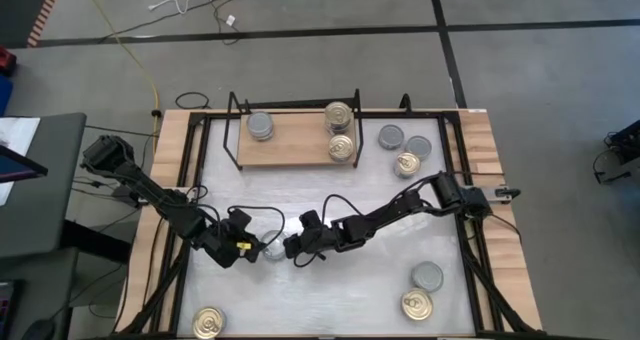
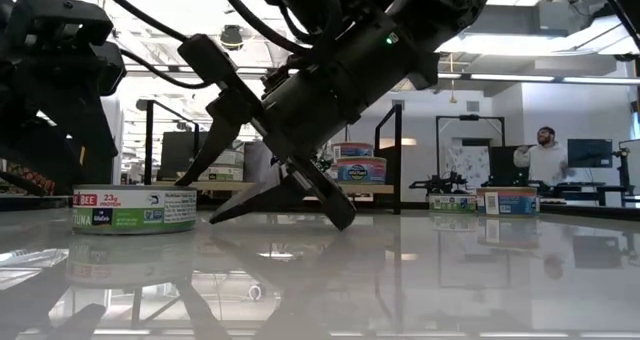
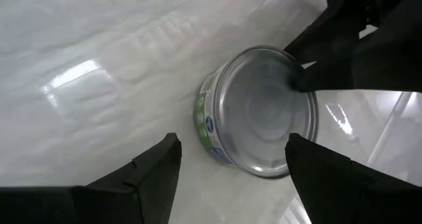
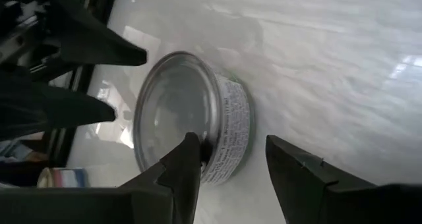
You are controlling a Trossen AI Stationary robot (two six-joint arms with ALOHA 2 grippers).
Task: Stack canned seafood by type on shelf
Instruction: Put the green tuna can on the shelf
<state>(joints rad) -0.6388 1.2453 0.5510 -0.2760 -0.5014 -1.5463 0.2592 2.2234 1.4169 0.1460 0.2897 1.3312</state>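
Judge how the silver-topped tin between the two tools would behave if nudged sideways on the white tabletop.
The tin is squat and lies flat, so tipping seems unlikely. The tabletop looks glossy, so it would probably slide. Its rigid metal top should not dent under a light push.

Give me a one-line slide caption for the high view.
Left gripper and right gripper, both open, flank one silver-topped can mid-table; shelf holds several cans, some stacked.
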